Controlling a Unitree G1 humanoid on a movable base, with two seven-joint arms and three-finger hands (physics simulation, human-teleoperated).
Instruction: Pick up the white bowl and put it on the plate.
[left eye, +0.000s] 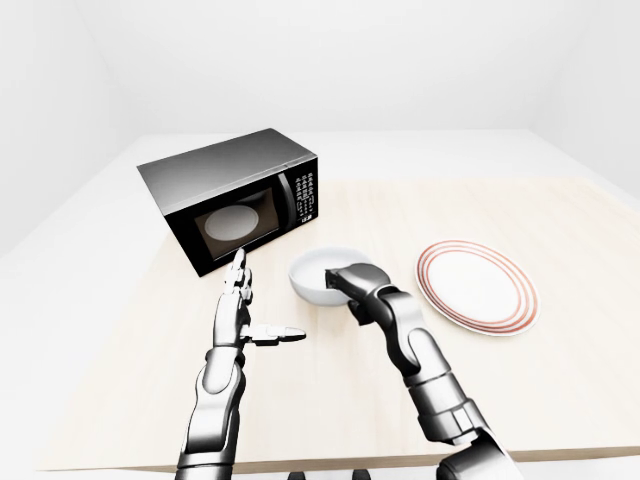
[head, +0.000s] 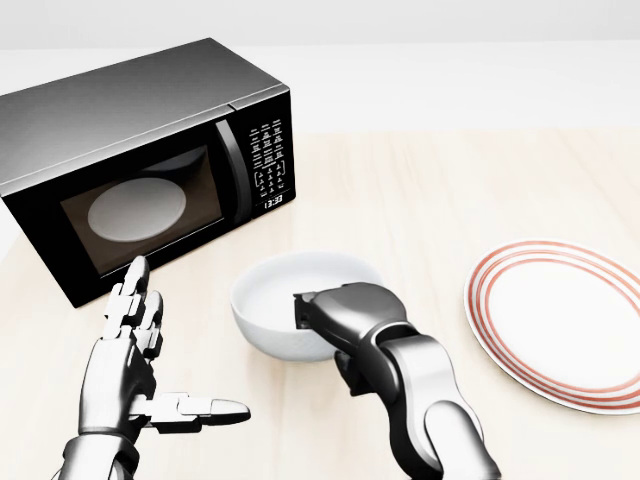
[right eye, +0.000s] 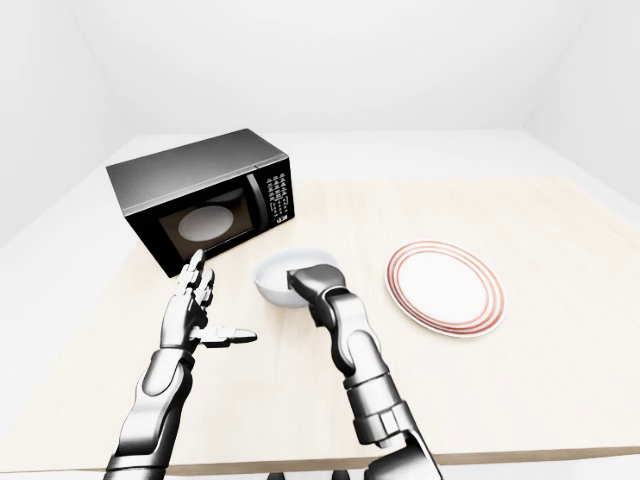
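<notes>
The white bowl (head: 268, 301) sits near the middle of the head view, held just off the table below the microwave, and looks slightly tipped. My right hand (head: 328, 312) is shut on the bowl's lower right rim, its dark knuckles covering that edge. The plate (head: 566, 322), white with red rings, lies flat at the right and holds nothing. My left hand (head: 185, 342) is open at the lower left, fingers pointing up and thumb out to the right, apart from the bowl.
A black microwave (head: 140, 150) with its door shut stands at the upper left, close to the bowl. The light wooden table (head: 450, 190) stretches between the bowl and the plate. Its lower edge shows in the left-eye view (left eye: 330, 462).
</notes>
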